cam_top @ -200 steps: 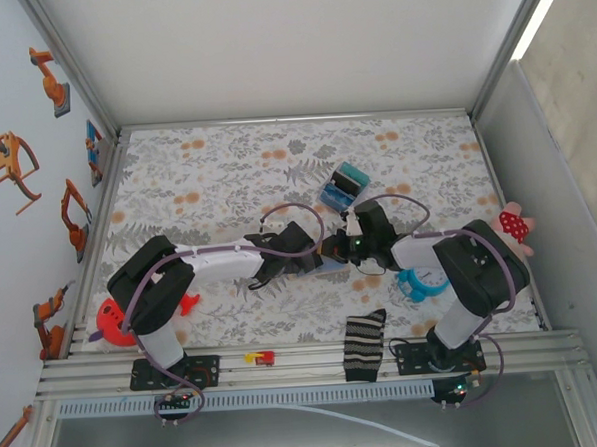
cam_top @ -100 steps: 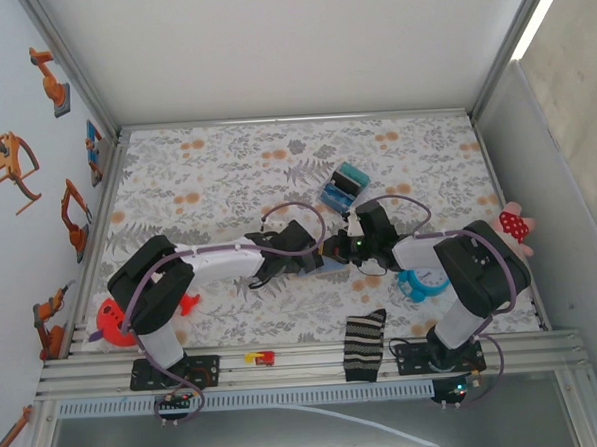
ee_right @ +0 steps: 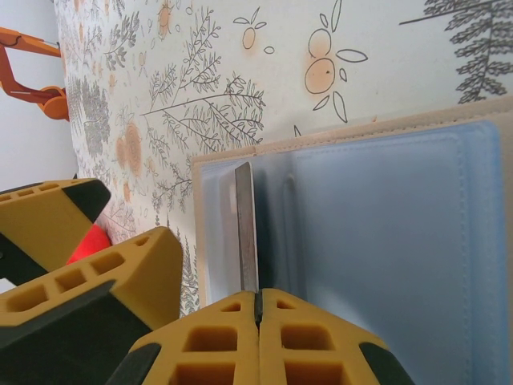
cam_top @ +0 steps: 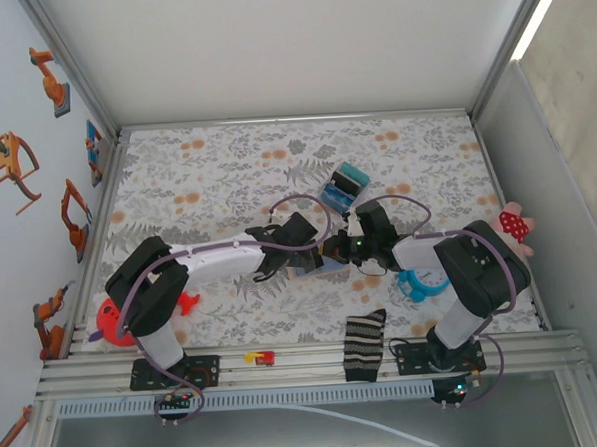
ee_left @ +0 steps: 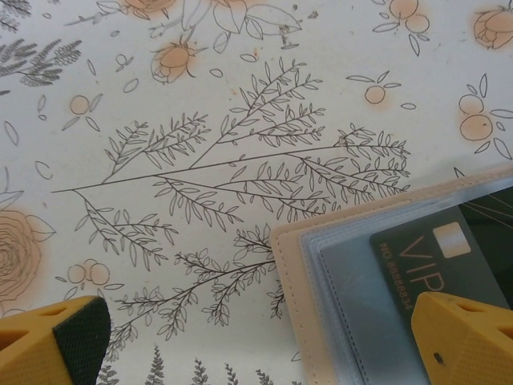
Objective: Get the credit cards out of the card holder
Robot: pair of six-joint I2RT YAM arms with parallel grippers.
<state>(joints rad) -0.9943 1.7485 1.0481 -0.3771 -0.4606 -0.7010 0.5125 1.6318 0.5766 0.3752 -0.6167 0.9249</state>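
The card holder lies open on the floral table, with a tan stitched rim and light blue sleeves. A dark green credit card marked VIP shows in its sleeves. My right gripper is shut on a credit card seen edge-on, standing up from the holder's left panel. My left gripper is open and low over the holder's corner, one yellow finger above the holder and the other over bare table. From above, both grippers meet mid-table over the card holder.
A blue, teal and black block sits just behind the grippers. A striped sock lies at the front edge, with a blue ring-shaped object at right, a red toy at left and a pink spotted toy by the right wall.
My left arm has slid a little to the right, raising its open gripper away from the card holder. The right gripper has stayed shut on the card.
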